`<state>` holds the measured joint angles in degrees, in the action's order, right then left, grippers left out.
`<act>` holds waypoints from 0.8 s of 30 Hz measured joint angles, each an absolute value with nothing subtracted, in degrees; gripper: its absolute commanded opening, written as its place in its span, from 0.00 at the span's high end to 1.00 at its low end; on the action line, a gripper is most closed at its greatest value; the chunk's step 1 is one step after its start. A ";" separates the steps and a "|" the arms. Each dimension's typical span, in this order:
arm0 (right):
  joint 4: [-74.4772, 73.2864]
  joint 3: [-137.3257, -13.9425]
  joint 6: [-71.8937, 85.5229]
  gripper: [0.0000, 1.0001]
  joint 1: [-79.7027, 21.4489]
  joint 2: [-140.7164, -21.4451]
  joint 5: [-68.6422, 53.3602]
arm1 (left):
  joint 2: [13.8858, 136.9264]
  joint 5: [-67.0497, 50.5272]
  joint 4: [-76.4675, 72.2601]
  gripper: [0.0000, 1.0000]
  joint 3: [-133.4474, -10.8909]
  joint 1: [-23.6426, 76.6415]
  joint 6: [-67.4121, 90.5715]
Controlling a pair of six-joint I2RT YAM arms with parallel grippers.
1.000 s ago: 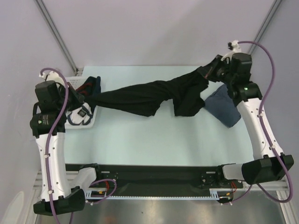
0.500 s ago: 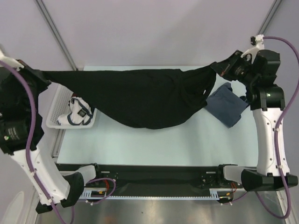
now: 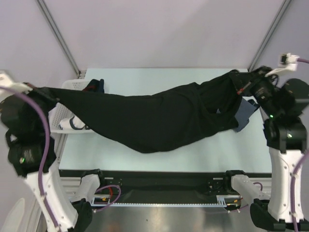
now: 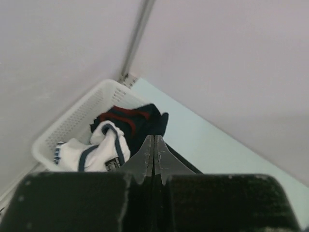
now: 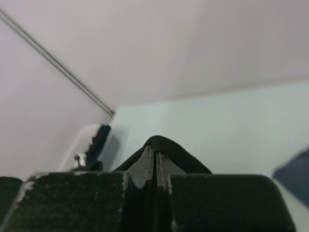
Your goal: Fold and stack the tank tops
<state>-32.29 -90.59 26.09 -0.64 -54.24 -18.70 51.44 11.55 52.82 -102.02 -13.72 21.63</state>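
Together, left claw and right claw each pinched an end of the black tank top, spanning the worktop.

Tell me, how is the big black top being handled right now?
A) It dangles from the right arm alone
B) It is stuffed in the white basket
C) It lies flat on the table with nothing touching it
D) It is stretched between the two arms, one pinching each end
D: the black tank top spans the table from the left gripper to the right gripper, each shut on one end.
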 measured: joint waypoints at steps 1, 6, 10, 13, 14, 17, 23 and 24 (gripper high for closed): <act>-31.75 -87.11 26.52 1.00 -0.62 -54.68 -18.72 | 51.77 9.37 51.09 1.00 -97.62 -13.76 22.02; -28.32 -65.28 28.99 1.00 -0.62 -59.37 -19.59 | 53.10 -1.83 44.42 1.00 -74.39 -13.80 23.86; -28.36 -50.39 30.35 1.00 -2.04 -61.95 -19.27 | 53.91 -7.03 44.14 1.00 -66.32 -13.78 24.01; -26.81 -43.83 30.68 1.00 -5.52 -60.82 -17.69 | 51.51 -9.82 41.39 1.00 -63.16 -13.80 23.94; -25.98 -41.98 30.89 0.99 -6.61 -60.49 -17.52 | 50.06 -10.81 40.01 1.00 -61.69 -13.80 23.94; -22.74 -37.98 31.53 0.92 -7.77 -60.80 -16.78 | 45.52 -12.88 38.09 1.00 -57.01 -13.80 23.94; -17.26 -34.30 31.92 0.95 -8.32 -64.49 -14.90 | 40.58 -14.39 37.30 1.00 -48.75 -13.80 23.94; -16.53 -34.52 31.83 0.98 -8.32 -65.49 -14.35 | 40.60 -14.39 37.28 1.00 -48.36 -13.80 23.92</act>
